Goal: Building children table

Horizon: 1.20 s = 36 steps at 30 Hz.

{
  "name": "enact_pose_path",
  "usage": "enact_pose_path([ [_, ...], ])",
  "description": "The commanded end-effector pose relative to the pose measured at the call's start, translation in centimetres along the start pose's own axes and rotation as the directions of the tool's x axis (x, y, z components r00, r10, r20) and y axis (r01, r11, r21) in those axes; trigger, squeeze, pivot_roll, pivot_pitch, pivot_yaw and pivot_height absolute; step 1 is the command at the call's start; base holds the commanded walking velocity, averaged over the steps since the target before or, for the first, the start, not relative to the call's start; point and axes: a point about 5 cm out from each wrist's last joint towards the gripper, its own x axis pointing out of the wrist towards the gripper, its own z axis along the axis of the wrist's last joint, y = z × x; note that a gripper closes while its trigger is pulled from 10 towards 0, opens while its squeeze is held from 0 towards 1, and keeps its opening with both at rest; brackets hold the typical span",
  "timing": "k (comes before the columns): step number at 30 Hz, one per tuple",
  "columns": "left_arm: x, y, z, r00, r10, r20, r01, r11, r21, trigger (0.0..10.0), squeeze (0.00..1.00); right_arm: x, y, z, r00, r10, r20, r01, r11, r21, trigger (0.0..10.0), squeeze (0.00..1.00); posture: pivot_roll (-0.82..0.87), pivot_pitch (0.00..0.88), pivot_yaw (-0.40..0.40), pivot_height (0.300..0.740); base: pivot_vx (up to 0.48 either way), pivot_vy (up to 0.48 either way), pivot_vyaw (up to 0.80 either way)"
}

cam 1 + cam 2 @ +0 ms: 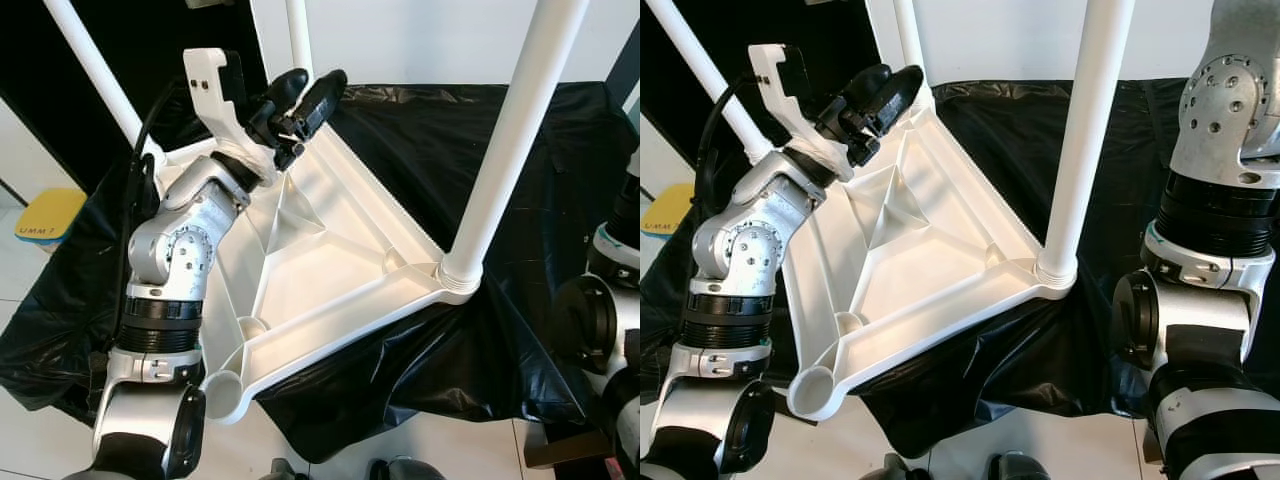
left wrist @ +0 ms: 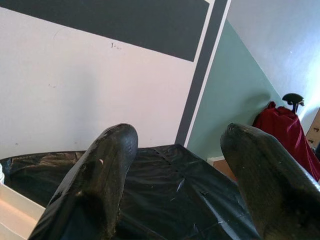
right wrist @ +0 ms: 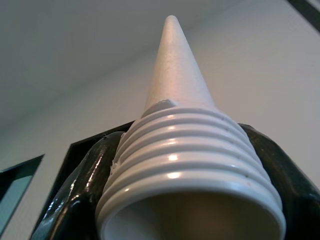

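Observation:
The white table top lies upside down on a black sheet. Three white legs stand up from its corners: one at the near right, one at the back, one at the left. The front-left socket holds no leg. My left gripper hovers open over the far part of the top, beside the back leg, with nothing between its fingers. A fourth white leg points threaded end toward the wrist camera, and my right gripper is shut on it, black fingers pressing both sides. My right arm rises at the right.
The black sheet covers the low surface and hangs over its front edge onto white floor tiles. A yellow object lies on the floor at the left. A red cloth hangs on something by the far wall.

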Motion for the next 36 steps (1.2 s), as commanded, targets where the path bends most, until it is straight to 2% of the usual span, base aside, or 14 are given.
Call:
enact_pose_path([
  [1,-0.3,0.2,0.2,1.000,-0.004,0.003,0.004,1.000,0.014,10.0,0.00,0.0,1.7,-0.1,0.996,0.084,-0.008,-0.084,0.994,0.072,10.0,0.00,-0.17,0.056,0.069,0.740,0.000,0.000,0.00],
  [6,-0.6,0.4,0.3,1.000,0.009,0.007,-0.009,1.000,0.025,10.0,0.00,-2.3,4.0,-2.4,0.966,0.210,-0.149,-0.182,0.966,0.183,10.0,0.00,-0.16,0.054,0.057,0.740,0.000,0.000,0.00],
  [8,-0.6,0.4,0.3,1.000,0.009,0.007,-0.009,1.000,0.025,10.0,0.00,-2.3,4.0,-2.4,0.966,0.210,-0.149,-0.182,0.966,0.183,10.0,0.00,-0.16,0.054,0.057,0.740,0.000,0.000,0.00],
  [10,-0.8,0.4,0.4,1.000,0.019,0.011,-0.020,0.999,0.028,10.0,0.00,-4.3,5.2,-3.7,0.926,0.290,-0.243,-0.232,0.942,0.242,10.0,0.00,-0.16,0.054,0.052,0.740,0.000,0.000,0.00],
  [13,-0.8,0.5,0.4,1.000,0.022,0.012,-0.022,0.999,0.028,10.0,0.00,-5.4,5.6,-4.1,0.905,0.315,-0.285,-0.240,0.933,0.267,10.0,0.00,-0.16,0.053,0.053,0.740,0.000,0.000,0.00],
  [16,-0.9,0.5,0.4,1.000,0.027,0.011,-0.027,0.999,0.029,10.0,0.00,-7.8,6.1,-5.2,0.857,0.344,-0.385,-0.235,0.924,0.302,10.0,0.00,-0.16,0.055,0.054,0.740,0.000,0.000,0.00],
  [24,-0.9,0.6,0.2,1.000,0.030,0.003,-0.030,0.999,0.030,10.0,0.00,-10.8,6.4,-6.3,0.792,0.331,-0.513,-0.186,0.931,0.314,10.0,0.00,-0.16,0.063,0.054,0.740,0.000,0.000,0.00],
  [26,-1.2,0.7,-0.4,0.999,0.034,-0.014,-0.034,0.999,0.015,10.0,0.00,-12.7,6.7,-7.0,0.761,0.309,-0.570,-0.139,0.937,0.321,10.0,0.00,-0.16,0.068,0.051,0.740,0.000,0.000,0.00],
  [27,-1.2,0.7,-0.4,0.999,0.034,-0.014,-0.034,0.999,0.015,10.0,0.00,-12.7,6.7,-7.0,0.761,0.309,-0.570,-0.139,0.937,0.321,10.0,0.00,-0.16,0.068,0.051,0.740,0.000,0.000,0.00],
  [28,-1.3,0.7,-1.0,0.999,0.041,-0.025,-0.041,0.999,-0.009,10.0,0.00,-14.1,7.0,-7.5,0.738,0.289,-0.610,-0.106,0.942,0.318,10.0,0.00,-0.15,0.074,0.038,0.740,0.000,0.000,0.00],
  [30,-1.5,0.7,-1.4,0.998,0.045,-0.032,-0.046,0.999,-0.026,10.0,0.00,-15.1,7.2,-7.8,0.719,0.276,-0.638,-0.084,0.945,0.315,10.0,0.00,-0.15,0.074,0.038,0.740,0.000,0.000,0.00],
  [31,-1.8,0.5,-2.5,0.997,0.048,-0.054,-0.051,0.997,-0.059,10.0,0.00,-16.6,7.6,-8.1,0.692,0.251,-0.677,-0.040,0.950,0.311,10.0,0.00,-0.15,0.077,0.034,0.740,0.000,0.000,0.00],
  [33,-1.8,0.5,-2.5,0.997,0.048,-0.054,-0.051,0.997,-0.059,10.0,0.00,-16.6,7.6,-8.1,0.692,0.251,-0.677,-0.040,0.950,0.311,10.0,0.00,-0.15,0.077,0.034,0.740,0.000,0.000,0.00],
  [36,-2.4,0.3,-4.1,0.994,0.056,-0.090,-0.065,0.993,-0.100,10.0,0.00,-18.6,8.1,-8.5,0.652,0.215,-0.727,0.023,0.953,0.302,10.0,0.00,-0.15,0.079,0.031,0.740,0.000,0.000,0.00],
])
